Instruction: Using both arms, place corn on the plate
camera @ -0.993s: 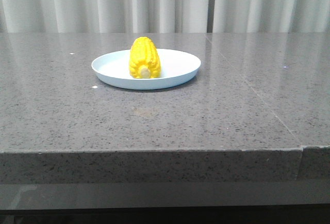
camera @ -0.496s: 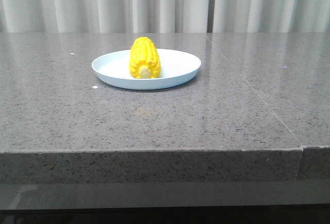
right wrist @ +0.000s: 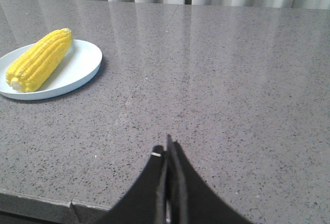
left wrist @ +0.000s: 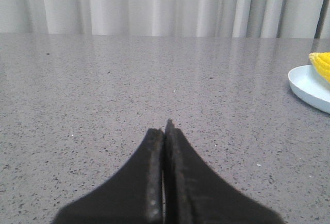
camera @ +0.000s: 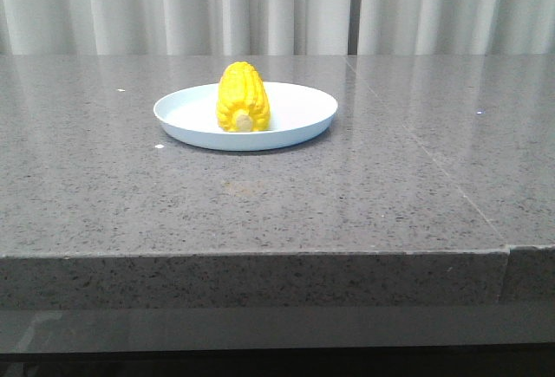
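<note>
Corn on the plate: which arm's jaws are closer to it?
Right, probably. The corn sits just off to the right jaws' left; from the left jaws it lies farther away, rightward.

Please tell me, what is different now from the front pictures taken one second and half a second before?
Nothing visibly changed. The bright yellow plastic-looking corn cob lies in the same place on the round pale blue-white plate, and the plate has not shifted on the grey speckled stone table.

The left gripper [left wrist: 166, 131] has its black fingers pressed together over the grey speckled table [left wrist: 103, 95]; the plate [left wrist: 309, 87] with corn [left wrist: 322, 62] sits well apart
</note>
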Controlling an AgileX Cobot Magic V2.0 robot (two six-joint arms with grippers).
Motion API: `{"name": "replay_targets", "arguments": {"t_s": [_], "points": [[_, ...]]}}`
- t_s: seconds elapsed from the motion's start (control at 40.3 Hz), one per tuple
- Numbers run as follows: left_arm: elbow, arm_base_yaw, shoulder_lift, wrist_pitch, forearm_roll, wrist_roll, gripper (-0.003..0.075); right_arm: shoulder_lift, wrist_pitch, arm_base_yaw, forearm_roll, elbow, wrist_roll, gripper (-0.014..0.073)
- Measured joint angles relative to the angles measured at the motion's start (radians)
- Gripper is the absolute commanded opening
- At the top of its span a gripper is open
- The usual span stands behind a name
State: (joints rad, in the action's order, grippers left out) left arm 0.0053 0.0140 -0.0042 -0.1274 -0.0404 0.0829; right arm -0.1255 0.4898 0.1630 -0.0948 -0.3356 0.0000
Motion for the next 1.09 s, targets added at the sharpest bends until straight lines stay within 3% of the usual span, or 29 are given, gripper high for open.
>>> {"name": "replay_targets", "arguments": {"t_s": [0.62, 0.869, 1.092], "points": [[0.0, 0.0, 0.0, 0.001, 0.0, 0.0, -0.002, 0.0, -0.023, -0.002, 0.014, 0.016, 0.0, -0.0067], [0.0, 0.0, 0.0, 0.001, 0.0, 0.0, -0.002, 0.064, -0.262, -0.054, 0.023, 0.215, 0.0, -0.0067], [0.0, 0.0, 0.0, 0.002, 0.0, 0.0, -0.002, 0.133, -0.28, -0.114, 0.029, 0.361, 0.0, -0.0067]]}}
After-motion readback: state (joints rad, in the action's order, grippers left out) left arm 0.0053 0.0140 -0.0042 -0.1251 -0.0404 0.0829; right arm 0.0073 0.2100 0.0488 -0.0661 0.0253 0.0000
